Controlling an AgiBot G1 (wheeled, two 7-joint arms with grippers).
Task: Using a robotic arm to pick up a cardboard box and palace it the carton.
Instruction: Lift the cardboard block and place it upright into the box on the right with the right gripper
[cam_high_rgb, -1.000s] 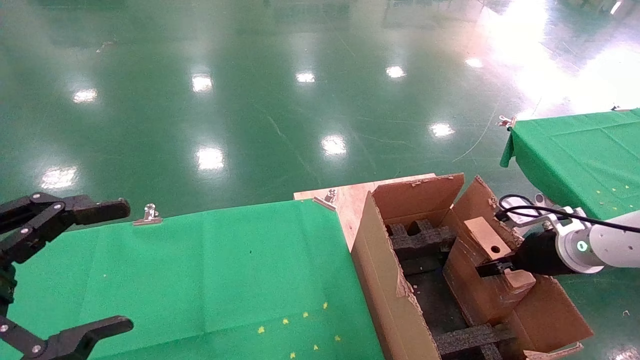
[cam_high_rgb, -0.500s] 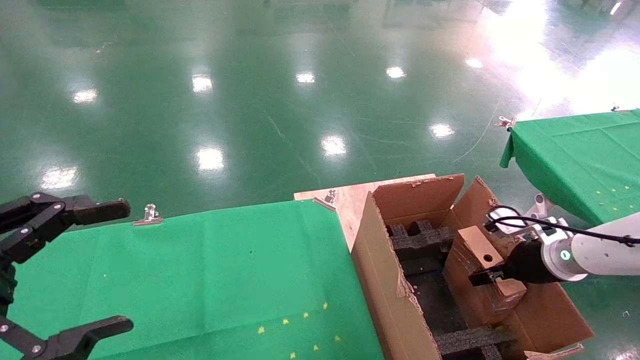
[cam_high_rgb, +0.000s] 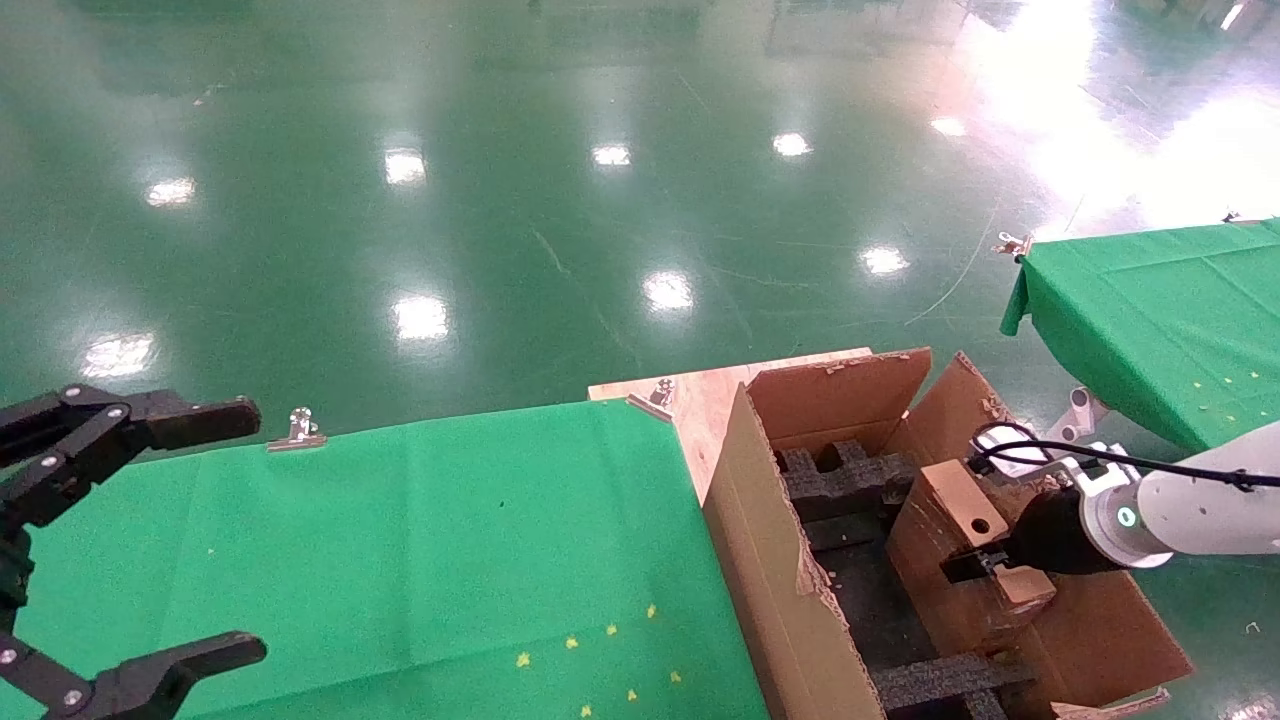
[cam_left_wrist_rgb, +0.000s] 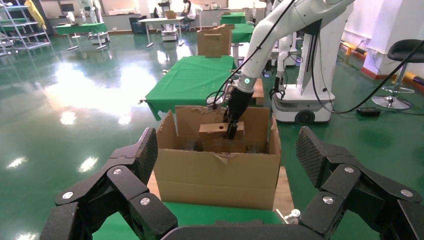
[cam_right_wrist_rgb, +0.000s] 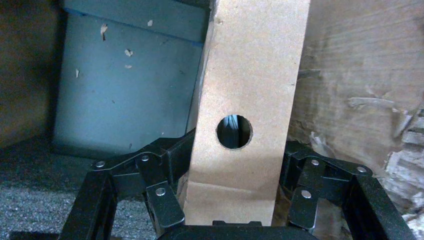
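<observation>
Your right hand (cam_high_rgb: 985, 568) is clamped on the cardboard box (cam_high_rgb: 968, 530), fingers pressed against its two long sides, with the face bearing the round hole turned up toward the wrist. In the right wrist view the box (cam_right_wrist_rgb: 248, 110) stands out straight ahead of the hand (cam_right_wrist_rgb: 235, 200), one black finger (cam_right_wrist_rgb: 162, 175) on either side of it just below the hole. The robotic arm (cam_high_rgb: 1195, 510) reaches in over the carton (cam_high_rgb: 770, 560) from its far side, so hand and box sit inside the open top, the box tilted and close against the carton's inner wall next to the hand. Black foam inserts (cam_high_rgb: 840, 475) lie beyond the box, lower in the carton. Your left hand (cam_high_rgb: 100, 550) hangs spread wide open and empty over the green-covered desk (cam_high_rgb: 420, 540), well apart from the carton.
</observation>
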